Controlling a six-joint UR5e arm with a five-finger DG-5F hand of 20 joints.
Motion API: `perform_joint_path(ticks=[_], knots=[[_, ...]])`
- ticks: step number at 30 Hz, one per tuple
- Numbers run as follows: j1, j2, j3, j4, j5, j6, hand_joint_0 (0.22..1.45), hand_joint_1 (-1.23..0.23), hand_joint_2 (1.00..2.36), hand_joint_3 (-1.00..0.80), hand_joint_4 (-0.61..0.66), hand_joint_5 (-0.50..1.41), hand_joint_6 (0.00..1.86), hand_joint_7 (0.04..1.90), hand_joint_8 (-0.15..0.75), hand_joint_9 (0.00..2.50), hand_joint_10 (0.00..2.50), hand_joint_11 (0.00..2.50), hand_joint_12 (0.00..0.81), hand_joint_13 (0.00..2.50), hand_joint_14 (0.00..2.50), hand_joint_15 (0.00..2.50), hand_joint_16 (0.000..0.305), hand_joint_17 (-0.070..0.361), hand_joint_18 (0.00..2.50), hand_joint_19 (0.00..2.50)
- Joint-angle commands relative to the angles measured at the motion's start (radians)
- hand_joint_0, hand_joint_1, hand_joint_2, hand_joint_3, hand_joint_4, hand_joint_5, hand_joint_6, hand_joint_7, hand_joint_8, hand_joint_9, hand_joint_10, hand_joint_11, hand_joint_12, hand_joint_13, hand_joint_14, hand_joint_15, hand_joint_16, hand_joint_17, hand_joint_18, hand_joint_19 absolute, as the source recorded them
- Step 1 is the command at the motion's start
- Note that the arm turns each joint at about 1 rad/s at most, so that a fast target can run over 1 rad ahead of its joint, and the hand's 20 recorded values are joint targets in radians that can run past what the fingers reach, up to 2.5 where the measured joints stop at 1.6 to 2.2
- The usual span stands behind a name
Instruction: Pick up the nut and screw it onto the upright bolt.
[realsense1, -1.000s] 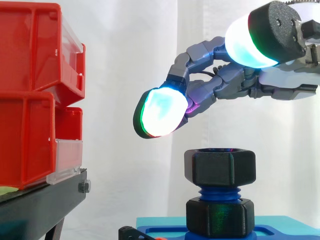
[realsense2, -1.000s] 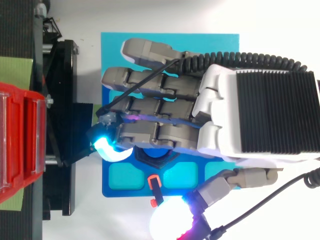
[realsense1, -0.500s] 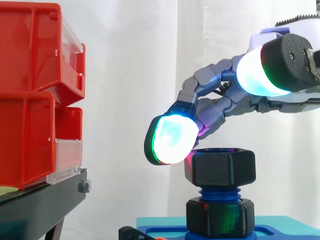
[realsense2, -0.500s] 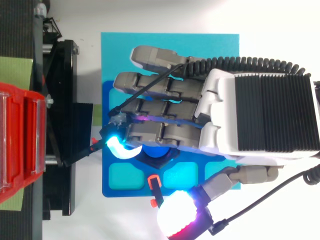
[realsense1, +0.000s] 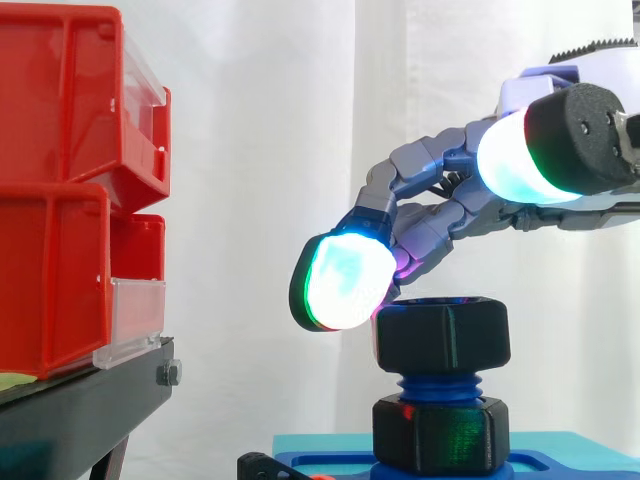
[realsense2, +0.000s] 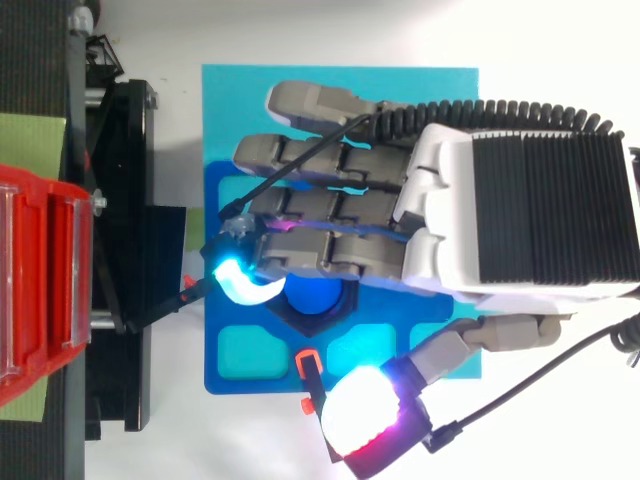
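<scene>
Since a second earlier my hand (realsense2: 520, 220) had come down from well above the nut (realsense1: 443, 336) until its curled fingers lay over the top, and the nut's flats had turned a little. One glowing fingertip pad (realsense1: 345, 280) hooked against the nut's upper edge on the bin side. My thumb (realsense1: 520, 155) stood raised and apart, so I held the nut by a hook of fingers rather than a pinch, which I judged suited sweeping it round.

The nut sat on the top threads of the upright blue bolt (realsense1: 440, 385). Bare thread showed between it and the black hex collar (realsense1: 440, 432) at the foot, so screwing looked begun but unfinished. The bolt stood in a dark blue fixture (realsense2: 250, 385) on a cyan plate (realsense2: 230, 100). Red bins (realsense1: 60, 180) on a black stand (realsense1: 80, 410) stood to one side, before a white curtain (realsense1: 260, 120).
</scene>
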Motion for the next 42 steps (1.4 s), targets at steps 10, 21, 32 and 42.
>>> perform_joint_path(ticks=[10, 21, 32, 42], knots=[[-0.028, 0.0, 0.001, -0.026, -0.029, 0.0, 0.49, -0.21, 1.0, -0.5, 0.29, -0.1, 0.5, 1.05, 0.281, 0.61, 0.0, 0.0, 0.298, 0.24, 0.0, 0.0, 0.033, 0.075, 0.0, 0.0], [-0.06, 0.002, 0.021, -0.029, -0.085, -0.002, 0.49, -0.22, 1.0, -0.5, 0.27, -0.09, 0.5, 1.15, 0.287, 0.62, 0.0, 0.0, 0.294, 0.25, 0.0, 0.0, 0.032, 0.072, 0.0, 0.0], [-0.073, 0.002, 0.031, -0.037, -0.099, -0.002, 0.5, -0.23, 1.0, -0.5, 0.26, -0.06, 0.5, 1.27, 0.291, 0.65, 0.0, 0.0, 0.284, 0.27, 0.0, 0.0, 0.031, 0.069, 0.0, 0.0], [-0.082, 0.002, 0.055, -0.047, -0.11, -0.003, 0.49, -0.23, 1.0, -0.5, 0.3, -0.09, 0.5, 1.07, 0.286, 0.65, 0.0, 0.0, 0.294, 0.25, 0.0, 0.0, 0.031, 0.07, 0.0, 0.0]])
